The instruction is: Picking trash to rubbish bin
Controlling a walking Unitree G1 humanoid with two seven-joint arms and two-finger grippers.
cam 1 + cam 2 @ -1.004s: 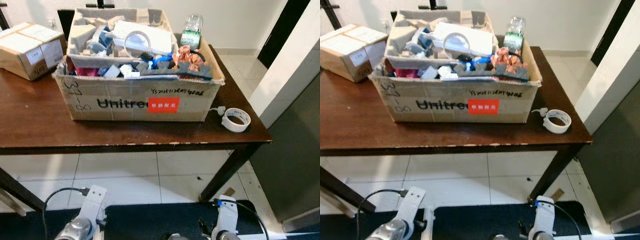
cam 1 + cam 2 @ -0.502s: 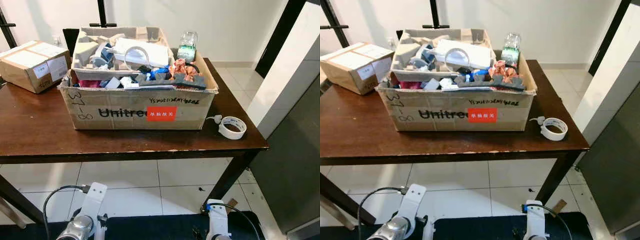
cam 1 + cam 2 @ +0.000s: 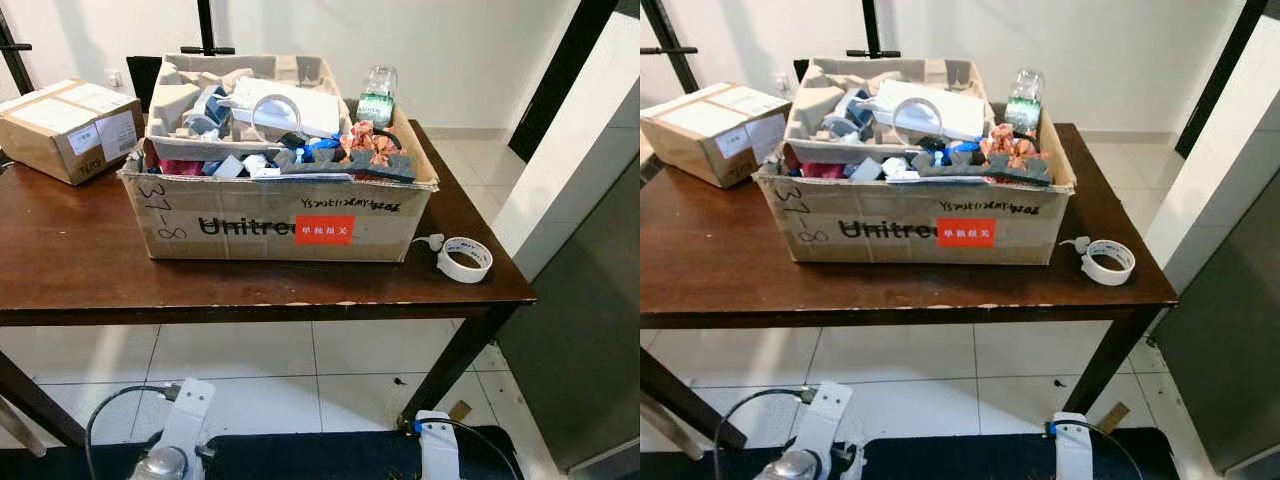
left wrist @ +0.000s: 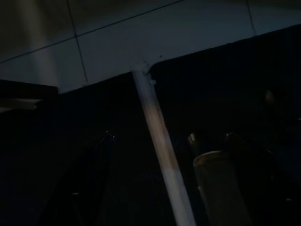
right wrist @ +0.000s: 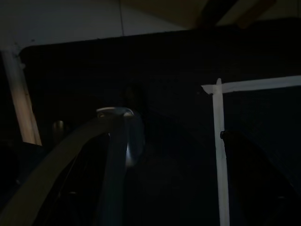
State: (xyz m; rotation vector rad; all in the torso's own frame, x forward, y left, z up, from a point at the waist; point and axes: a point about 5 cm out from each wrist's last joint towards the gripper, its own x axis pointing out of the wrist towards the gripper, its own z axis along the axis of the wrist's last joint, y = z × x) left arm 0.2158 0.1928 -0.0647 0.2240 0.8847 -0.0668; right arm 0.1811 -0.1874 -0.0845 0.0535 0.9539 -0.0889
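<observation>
- Both arms are hung low by the floor; whether each end effector is spread or pressed together cannot be told.
- No trash is held yet.
- On the tabletop (image 3: 90,270), a tape roll (image 3: 466,258) is seen beside a trash-filled cardboard box (image 3: 280,215).
- A reach up is likely needed next.

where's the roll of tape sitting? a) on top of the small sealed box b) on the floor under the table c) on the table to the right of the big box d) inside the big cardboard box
c, the roll of tape lies on the brown table, just right of the big cardboard box near the table's front corner.
</observation>
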